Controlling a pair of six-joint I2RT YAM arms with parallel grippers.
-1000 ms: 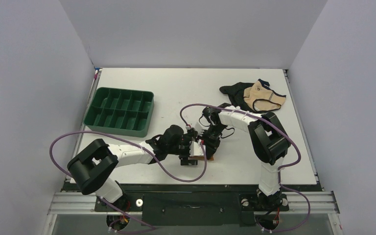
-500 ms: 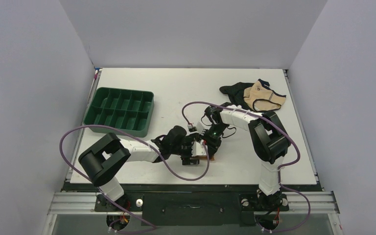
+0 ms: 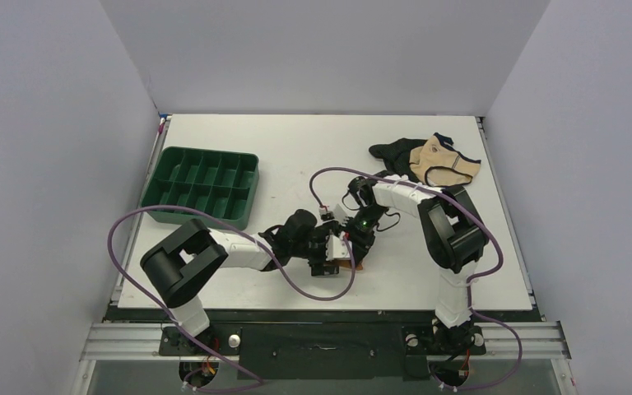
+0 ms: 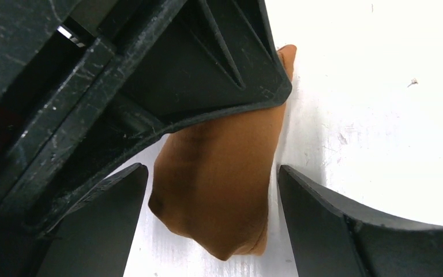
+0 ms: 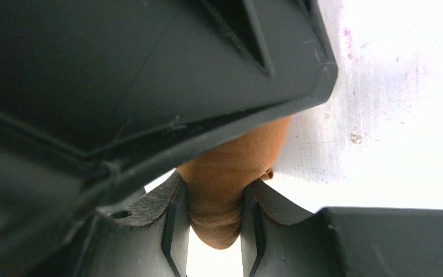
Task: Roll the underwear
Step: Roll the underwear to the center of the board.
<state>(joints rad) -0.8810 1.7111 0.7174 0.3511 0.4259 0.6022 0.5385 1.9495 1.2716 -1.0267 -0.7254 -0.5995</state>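
the underwear [image 3: 350,262] sits bunched on the surface [image 3: 296,148], lower centre of the top view, right hand [image 5: 216,213] pinches it tight, left hand [image 4: 212,173] gapes wide around it. looks soft, light and floppy, so I'd grip the thick bunched end

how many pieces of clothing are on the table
3: the underwear at front centre; a black garment and a beige garment piled together at far right. Others could hide beneath them.

The right tool [image 5: 214,199] pinches the rust-brown underwear [image 5: 231,164] (bunched thick), white table [image 5: 392,115] behind it.
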